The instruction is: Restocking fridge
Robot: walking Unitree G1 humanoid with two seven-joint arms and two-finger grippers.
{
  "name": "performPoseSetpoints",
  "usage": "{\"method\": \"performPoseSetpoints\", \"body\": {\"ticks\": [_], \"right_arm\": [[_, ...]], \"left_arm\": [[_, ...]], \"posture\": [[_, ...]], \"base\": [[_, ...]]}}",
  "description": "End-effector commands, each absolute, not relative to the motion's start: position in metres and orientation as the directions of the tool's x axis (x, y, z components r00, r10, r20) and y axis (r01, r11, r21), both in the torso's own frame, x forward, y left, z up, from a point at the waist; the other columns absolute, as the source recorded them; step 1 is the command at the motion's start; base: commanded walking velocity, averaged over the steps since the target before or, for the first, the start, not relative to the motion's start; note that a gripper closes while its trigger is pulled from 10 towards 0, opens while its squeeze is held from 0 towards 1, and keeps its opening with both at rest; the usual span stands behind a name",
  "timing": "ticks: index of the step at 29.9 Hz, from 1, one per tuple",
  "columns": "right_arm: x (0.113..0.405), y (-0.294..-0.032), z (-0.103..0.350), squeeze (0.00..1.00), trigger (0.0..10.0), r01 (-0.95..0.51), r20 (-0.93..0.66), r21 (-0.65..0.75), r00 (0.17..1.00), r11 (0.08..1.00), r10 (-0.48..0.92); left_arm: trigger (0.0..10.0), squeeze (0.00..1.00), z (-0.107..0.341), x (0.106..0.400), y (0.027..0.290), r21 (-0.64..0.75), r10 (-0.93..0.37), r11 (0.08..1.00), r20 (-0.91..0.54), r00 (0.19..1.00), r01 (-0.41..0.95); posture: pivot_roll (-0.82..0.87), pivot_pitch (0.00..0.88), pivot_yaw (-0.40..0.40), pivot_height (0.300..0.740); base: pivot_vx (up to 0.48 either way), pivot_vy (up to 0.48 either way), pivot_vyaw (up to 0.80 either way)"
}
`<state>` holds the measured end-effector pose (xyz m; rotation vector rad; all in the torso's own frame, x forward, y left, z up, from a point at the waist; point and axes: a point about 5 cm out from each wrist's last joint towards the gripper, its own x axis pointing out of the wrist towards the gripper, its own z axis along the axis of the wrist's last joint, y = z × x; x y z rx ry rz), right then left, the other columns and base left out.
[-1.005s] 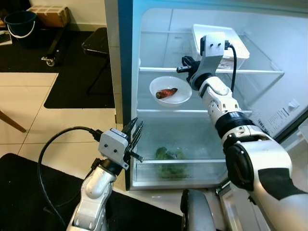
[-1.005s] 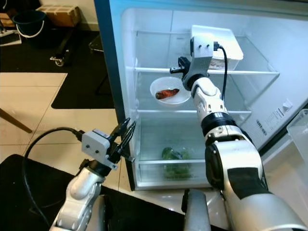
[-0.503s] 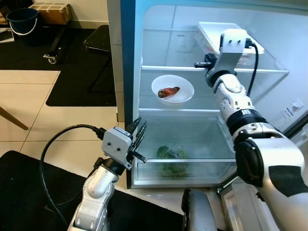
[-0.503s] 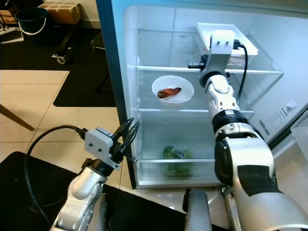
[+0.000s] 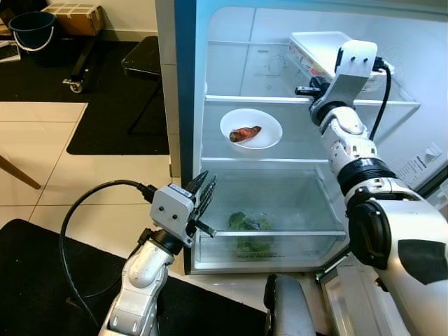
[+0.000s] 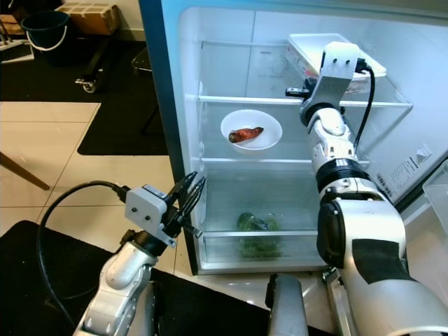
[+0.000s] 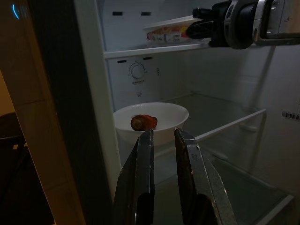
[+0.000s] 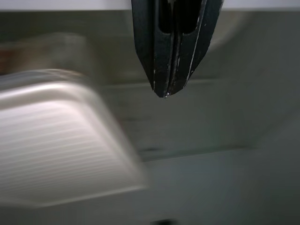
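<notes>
The fridge (image 5: 183, 84) stands open in front of the robot. On its top glass shelf (image 5: 259, 100) sits a white lidded food tray (image 5: 315, 49), and the right hand (image 8: 171, 56) is raised to that shelf, just beside the tray. In the right wrist view its 2 black fingers are pressed together with nothing between them. The tray looks light and stiff, with a thin plastic lid that could pop or dent under a hard squeeze; its raised rim seems the safest place to pinch, as the smooth flat top offers no grip.

1 shelf down, a white bowl (image 5: 250, 129) holds a reddish piece of food (image 5: 243, 133). The bowl is likely ceramic or hard plastic, smooth and breakable, best taken by the rim. In the bottom drawer (image 5: 273, 241) lie leafy greens (image 5: 245, 224), soft and easily crushed.

The left hand (image 5: 203, 203) hovers low by the fridge's left edge, fingers slightly apart and empty.

Room to move is fair: the middle shelf is bare right of the bowl, though each glass shelf edge limits a vertical lift.
</notes>
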<state>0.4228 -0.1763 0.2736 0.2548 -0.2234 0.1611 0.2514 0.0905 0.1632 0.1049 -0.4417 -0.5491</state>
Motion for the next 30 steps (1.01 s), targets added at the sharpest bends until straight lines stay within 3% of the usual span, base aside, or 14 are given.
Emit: {"method": "performPoseSetpoints", "body": {"ticks": [1,3,10,19,25,30], "right_arm": [[0.421,-0.177,0.267,0.00,10.0,-0.252,0.248,0.280,0.951,0.926,0.184],[0.416,-0.174,0.262,0.00,10.0,-0.390,0.305,0.323,0.906,0.863,0.295],[0.407,-0.181,0.247,0.00,10.0,-0.441,0.317,0.249,0.878,0.862,0.358],[0.373,-0.201,0.199,0.00,10.0,-0.546,0.283,0.145,0.822,0.825,0.494],[0.362,-0.202,0.180,0.00,10.0,-0.550,0.246,0.152,0.826,0.821,0.508],[0.357,-0.205,0.152,0.00,10.0,-0.467,0.137,0.107,0.881,0.878,0.452]], "left_arm": [[10.0,0.00,0.160,0.252,0.087,0.205,-0.538,0.842,0.367,0.759,0.498],[10.0,0.00,0.159,0.256,0.087,0.205,-0.542,0.840,0.366,0.757,0.502],[10.0,0.00,0.156,0.260,0.086,0.208,-0.554,0.832,0.361,0.750,0.515],[10.0,0.00,0.139,0.271,0.085,0.214,-0.603,0.798,0.301,0.739,0.564],[10.0,0.00,0.136,0.276,0.086,0.218,-0.611,0.791,0.291,0.736,0.571],[10.0,0.00,0.129,0.282,0.085,0.226,-0.632,0.775,0.266,0.728,0.590]], "posture": [[0.08,0.125,-0.072,0.431],[0.07,0.104,-0.067,0.431],[0.05,0.079,-0.054,0.431],[0.00,0.020,-0.032,0.431],[-0.02,0.000,-0.022,0.431],[-0.03,0.000,-0.016,0.431]], "base": [[0.000,0.000,0.00],[0.000,0.000,0.00],[0.000,0.000,0.00],[0.000,0.000,0.00],[0.000,0.000,0.00],[0.000,0.000,0.00]]}}
